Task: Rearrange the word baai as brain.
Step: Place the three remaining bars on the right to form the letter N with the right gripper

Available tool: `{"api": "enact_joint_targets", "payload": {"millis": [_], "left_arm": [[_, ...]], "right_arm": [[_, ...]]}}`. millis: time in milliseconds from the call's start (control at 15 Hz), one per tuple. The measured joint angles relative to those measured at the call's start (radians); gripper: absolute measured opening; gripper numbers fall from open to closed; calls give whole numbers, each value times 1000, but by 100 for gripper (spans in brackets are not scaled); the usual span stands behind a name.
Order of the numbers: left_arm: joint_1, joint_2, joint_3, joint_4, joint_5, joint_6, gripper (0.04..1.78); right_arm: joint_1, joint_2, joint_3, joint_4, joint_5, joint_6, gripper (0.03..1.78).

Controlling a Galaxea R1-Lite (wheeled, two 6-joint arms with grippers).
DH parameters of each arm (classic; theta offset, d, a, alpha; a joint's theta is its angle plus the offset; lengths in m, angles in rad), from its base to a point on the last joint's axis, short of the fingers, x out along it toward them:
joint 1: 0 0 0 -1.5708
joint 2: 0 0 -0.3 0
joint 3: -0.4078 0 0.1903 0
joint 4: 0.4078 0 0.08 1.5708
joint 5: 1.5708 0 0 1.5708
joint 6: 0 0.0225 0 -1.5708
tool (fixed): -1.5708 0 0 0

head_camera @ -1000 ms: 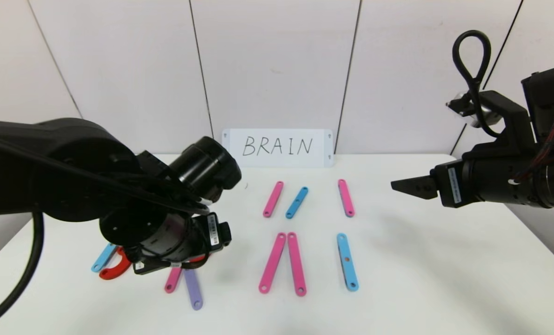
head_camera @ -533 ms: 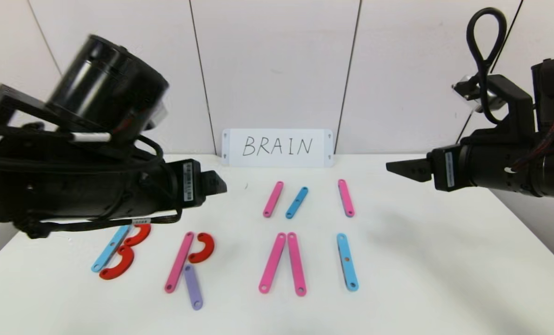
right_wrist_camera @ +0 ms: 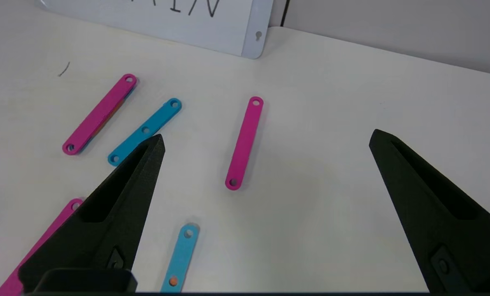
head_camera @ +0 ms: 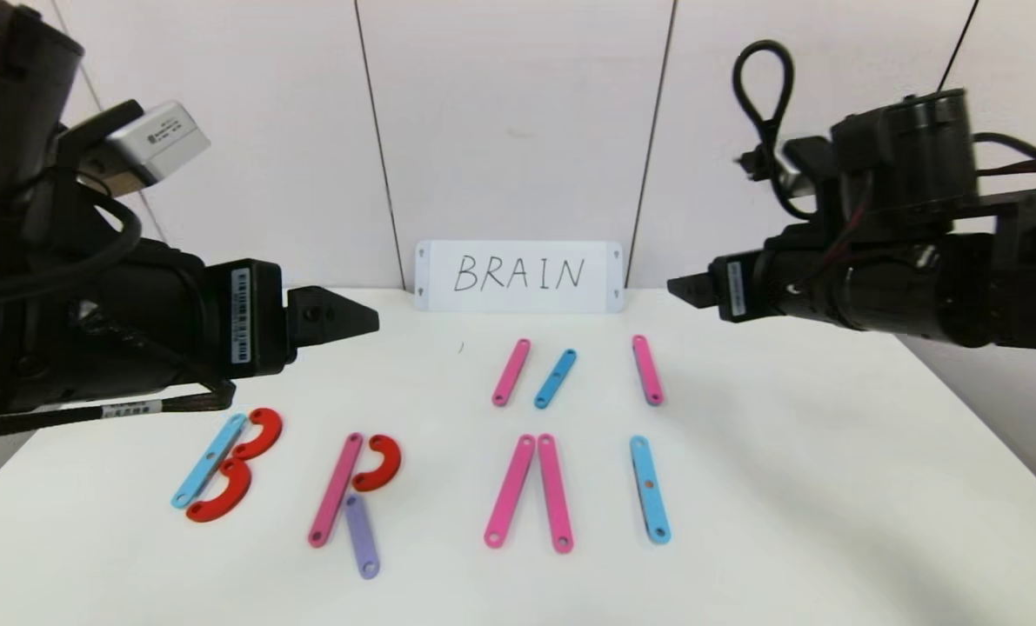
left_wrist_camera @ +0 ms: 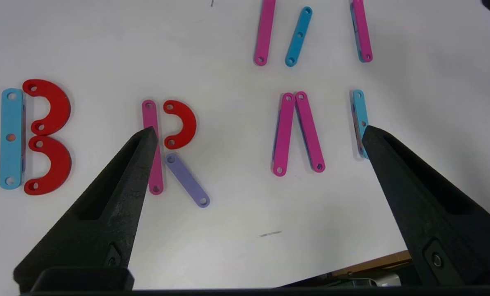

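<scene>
On the desk (head_camera: 796, 522), reading the near row from the left, we find the B (head_camera: 222, 469) already spelled: a blue strip with two red half-rings stacked against its right side. Next to it stands the R (head_camera: 352, 496), a pink upright with one red half-ring at its top and a purple strip slanting out as the leg. Then comes the A (head_camera: 528, 493), two pink strips meeting at their far ends and spreading toward us, with no crossbar that we can see. To its right the I (head_camera: 650, 489) is a single blue strip lying alone.

So four of the five letters look done to us. What is left, as we judge it, is the N: its three strips, pink (head_camera: 511, 372), blue (head_camera: 556, 378) and pink (head_camera: 647, 369), lie in the far row, apart from one another and behind the A and the I, while the spot to the right of the I holds no letter yet. They would need to come down there, two pink uprights with the blue as the diagonal. The white card (head_camera: 519, 276) reading BRAIN stands against the wall behind them.

Our left gripper (left_wrist_camera: 257, 135) hovers above the left side of the desk, jaws wide apart and holding nothing. Our right gripper (right_wrist_camera: 265, 137) hangs above the right side, near the far row, its jaws equally spread and empty.
</scene>
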Motion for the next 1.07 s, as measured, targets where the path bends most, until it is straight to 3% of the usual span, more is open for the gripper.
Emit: {"api": "enact_joint_targets", "payload": {"millis": [133,333,867,1067], "left_arm": [[1,-18,1,-1,0,0,174],[1,-32,3,0,-1,11,174],[0,-61,5,8,-6,31,174],[0,-74,6,10,-8,40,174]], "right_arm": [[37,84,-40,0,-57,33,174],[82,185,-103,1,-100,79,174],[193,379,-302,24,-113,94,174],[246,458,-378,28,-143,89,174]]}}
